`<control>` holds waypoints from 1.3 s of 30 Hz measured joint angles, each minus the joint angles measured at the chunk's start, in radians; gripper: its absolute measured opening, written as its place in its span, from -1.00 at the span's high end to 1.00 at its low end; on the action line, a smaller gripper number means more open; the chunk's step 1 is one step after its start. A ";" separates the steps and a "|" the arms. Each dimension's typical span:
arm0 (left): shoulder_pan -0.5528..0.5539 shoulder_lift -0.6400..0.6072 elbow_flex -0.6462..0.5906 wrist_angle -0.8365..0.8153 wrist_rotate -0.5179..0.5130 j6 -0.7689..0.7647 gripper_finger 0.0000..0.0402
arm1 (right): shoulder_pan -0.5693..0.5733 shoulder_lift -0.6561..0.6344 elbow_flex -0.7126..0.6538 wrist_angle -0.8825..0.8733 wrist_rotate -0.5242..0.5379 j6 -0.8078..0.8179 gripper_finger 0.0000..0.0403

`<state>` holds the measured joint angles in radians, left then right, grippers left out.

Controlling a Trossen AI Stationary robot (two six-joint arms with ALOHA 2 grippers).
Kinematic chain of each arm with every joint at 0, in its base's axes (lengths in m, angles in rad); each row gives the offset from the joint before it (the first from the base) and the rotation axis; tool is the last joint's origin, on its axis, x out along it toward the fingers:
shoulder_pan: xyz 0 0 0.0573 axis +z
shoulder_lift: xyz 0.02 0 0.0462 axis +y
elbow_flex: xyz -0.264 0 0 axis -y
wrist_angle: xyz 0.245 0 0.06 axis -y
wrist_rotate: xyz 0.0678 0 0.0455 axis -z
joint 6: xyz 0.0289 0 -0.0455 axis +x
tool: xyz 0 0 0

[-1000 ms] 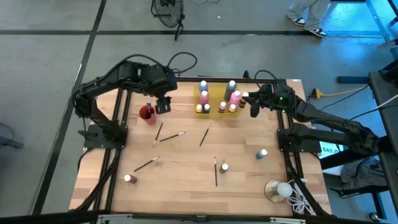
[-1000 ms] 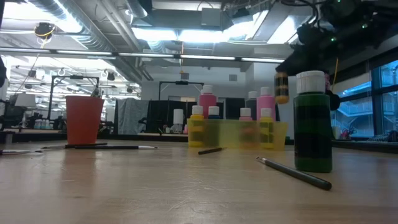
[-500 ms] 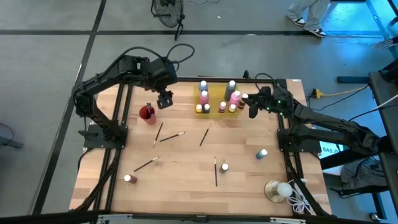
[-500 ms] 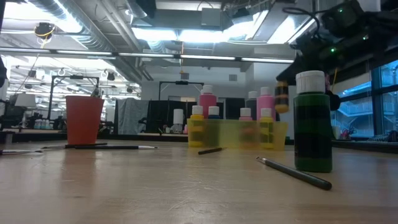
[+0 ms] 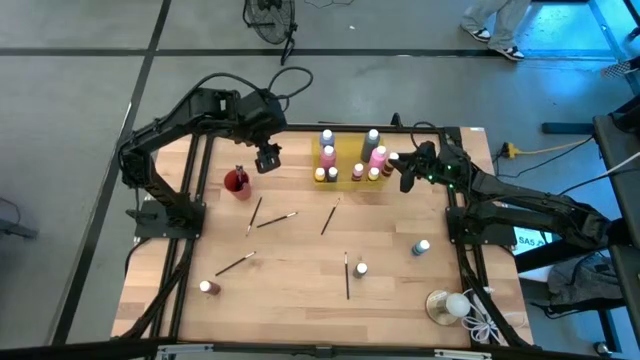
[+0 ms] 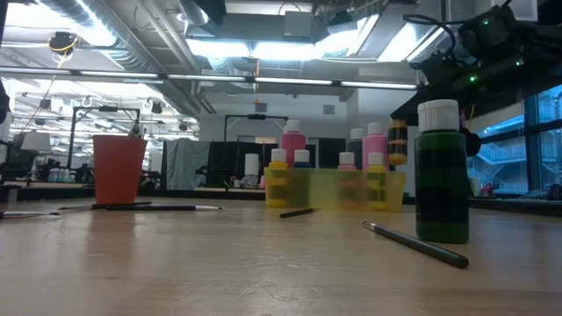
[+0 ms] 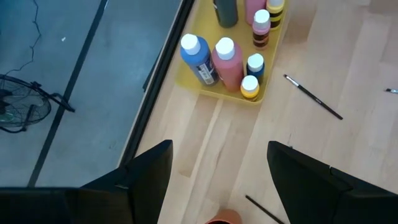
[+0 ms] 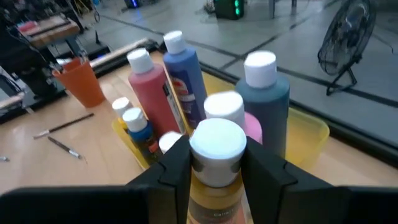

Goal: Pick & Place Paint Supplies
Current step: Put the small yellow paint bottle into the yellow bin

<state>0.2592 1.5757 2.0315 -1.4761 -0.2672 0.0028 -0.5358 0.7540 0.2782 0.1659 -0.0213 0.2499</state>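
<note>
A yellow tray (image 5: 349, 170) at the table's far edge holds several white-capped paint bottles (image 8: 186, 74). My right gripper (image 5: 403, 168) hangs over the tray's right end, shut on a small yellow bottle (image 6: 397, 140). My left gripper (image 5: 267, 157) is open in the air between a red cup (image 5: 237, 181) and the tray, its fingers (image 7: 149, 177) wide apart. Thin brushes (image 5: 328, 220) lie flat on the wood. Small bottles (image 5: 360, 269) and a blue one (image 5: 421, 246) stand upright on it. A green bottle (image 6: 442, 175) is close to the low camera. My right gripper pinches the yellow bottle between its two fingers (image 8: 177, 168), on the shoulder just under the white cap (image 8: 216, 142). The fingers come from the table's right side, slanting down. The bottle is upright and lifted clear, above the bottles in the tray's right end.
A clear round dish with a white ball and cord (image 5: 449, 305) sits at the near right corner. Another small bottle (image 5: 207, 287) stands near the near left edge. Brushes (image 5: 347, 275) are scattered across the middle. The left arm's base frame (image 5: 160, 215) borders the left side.
My right gripper has come down with the yellow bottle, closer to the tray's right end, still shut on it. My left gripper has moved a little toward the far edge, away from the red cup.
</note>
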 joint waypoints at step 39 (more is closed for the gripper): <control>0.000 0.000 0.000 0.015 0.000 -0.034 -0.28 | 0.018 0.229 -0.043 0.174 0.011 -0.024 0.46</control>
<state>0.2592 1.5761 2.0315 -1.4610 -0.2672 -0.0311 -0.5175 0.9833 0.2356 0.3401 -0.0108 0.2256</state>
